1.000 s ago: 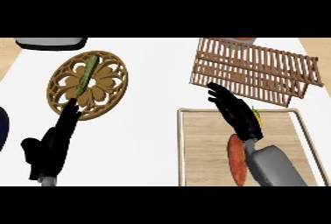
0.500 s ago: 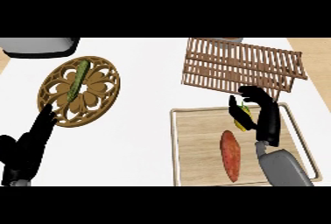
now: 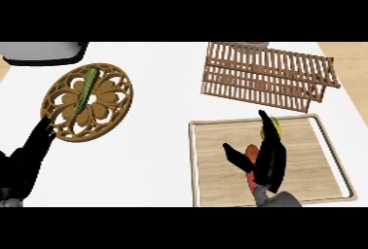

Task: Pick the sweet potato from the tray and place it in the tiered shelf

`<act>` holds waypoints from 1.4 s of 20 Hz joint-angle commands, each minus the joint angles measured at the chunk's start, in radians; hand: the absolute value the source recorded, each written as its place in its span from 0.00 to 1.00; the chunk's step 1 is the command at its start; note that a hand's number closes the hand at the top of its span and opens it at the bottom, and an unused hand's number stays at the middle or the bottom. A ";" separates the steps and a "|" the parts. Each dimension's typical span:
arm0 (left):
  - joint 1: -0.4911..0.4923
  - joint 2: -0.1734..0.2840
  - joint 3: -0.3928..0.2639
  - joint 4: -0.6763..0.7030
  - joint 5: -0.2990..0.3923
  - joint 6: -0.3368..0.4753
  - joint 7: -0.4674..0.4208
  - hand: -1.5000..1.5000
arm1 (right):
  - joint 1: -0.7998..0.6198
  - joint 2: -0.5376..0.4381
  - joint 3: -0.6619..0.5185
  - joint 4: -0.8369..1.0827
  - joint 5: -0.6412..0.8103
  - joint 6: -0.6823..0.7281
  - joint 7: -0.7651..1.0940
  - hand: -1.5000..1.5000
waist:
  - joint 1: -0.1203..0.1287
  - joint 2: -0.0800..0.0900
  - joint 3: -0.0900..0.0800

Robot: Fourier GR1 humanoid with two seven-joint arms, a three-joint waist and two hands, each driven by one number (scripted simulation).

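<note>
Low in the right half of the frame, a wooden tray [image 3: 208,160] lies flat on the white counter [image 3: 165,146]. Over it hangs the right hand [image 3: 269,158], its fingers [image 3: 265,121] stretched straight toward the top of the frame and the thumb spread out to the left, so the hand is open and grips nothing. Beneath its palm lies the sweet potato [image 3: 251,154], reddish orange, mostly hidden, still on the tray. A yellow-green item [image 3: 276,127] peeks out beside the fingers; what it is cannot be told. Above the tray, in the upper right, stands the tiered shelf [image 3: 266,75] of brown slats. At left, a round carved trivet [image 3: 87,101] carries a green vegetable [image 3: 86,90]. The left hand [image 3: 28,155] rests open at the lower left edge.
</note>
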 commanded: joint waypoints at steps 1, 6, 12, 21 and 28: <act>-0.012 0.008 0.009 0.015 0.009 -0.018 0.000 0.50 | 0.015 -0.017 -0.014 0.000 0.211 0.123 0.218 0.00 | -0.013 -0.001 -0.002; -0.006 0.005 0.013 0.027 0.002 -0.013 -0.012 0.50 | 0.024 0.001 0.046 -0.073 0.308 0.434 0.435 0.00 | -0.005 -0.002 -0.002; 0.001 0.000 0.006 0.034 0.005 -0.039 -0.041 0.50 | -0.021 -0.004 0.088 -0.128 0.265 0.856 0.630 0.00 | 0.028 0.006 0.001; -0.005 -0.016 0.005 0.047 0.004 -0.053 -0.054 0.50 | -0.050 0.053 0.068 -0.313 0.258 1.247 0.817 0.00 | 0.035 0.009 0.008; -0.057 0.003 0.028 0.073 0.008 -0.072 -0.025 0.50 | -0.011 0.066 0.026 -0.322 0.281 1.305 0.794 0.00 | 0.034 0.012 0.010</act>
